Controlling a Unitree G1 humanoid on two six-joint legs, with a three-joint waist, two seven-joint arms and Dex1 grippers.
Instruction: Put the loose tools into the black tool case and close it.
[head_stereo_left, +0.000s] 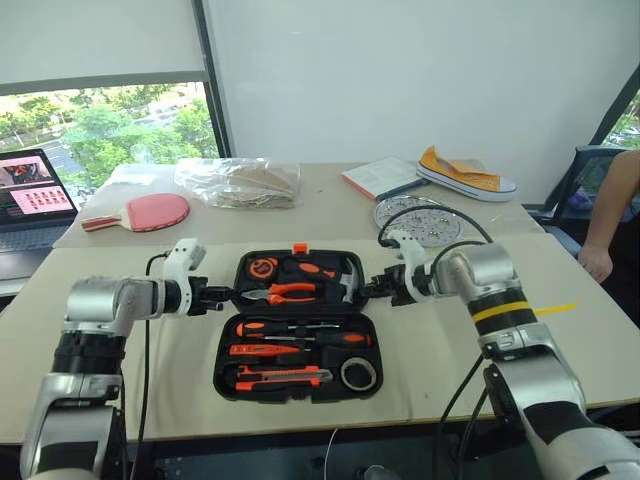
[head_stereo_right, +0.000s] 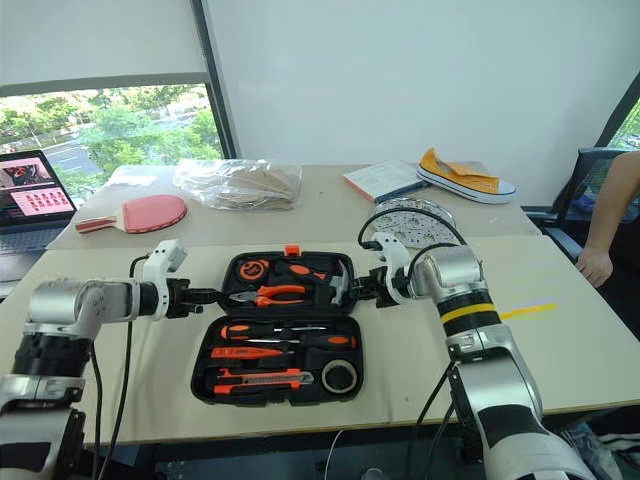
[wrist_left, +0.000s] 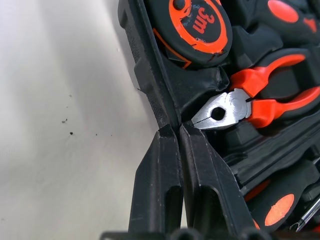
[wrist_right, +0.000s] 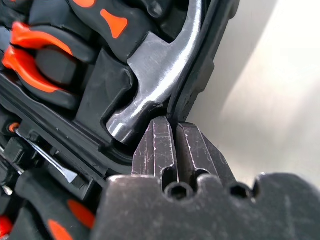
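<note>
- Worktop (head_stereo_left: 110, 330): pale surface; the tool case sits at the middle of its near part.
- Tool case (head_stereo_left: 228, 352): black, lying open and flat; long axis runs side to side, hinge line across the middle between the two arms.
- Near half of case: screwdrivers (head_stereo_left: 300, 338), utility knife (head_stereo_left: 282, 377) and a tape roll (head_stereo_left: 357, 373), all seated in their slots.
- Left gripper (head_stereo_left: 222, 294): fingers (wrist_left: 165, 170) pressed together, pinching the case's left rim beside the pliers' tip.
- Right gripper (head_stereo_left: 368, 289): fingers (wrist_right: 170, 145) pressed together on the right rim, just beside the hammer (wrist_right: 155, 75).
- Far half of case: tape measure (head_stereo_left: 263, 267), pliers (head_stereo_left: 285, 292), orange latch (head_stereo_left: 299, 248) on the far edge. Judged: this half has both grips on its side rims and would fold toward the robot.
</note>
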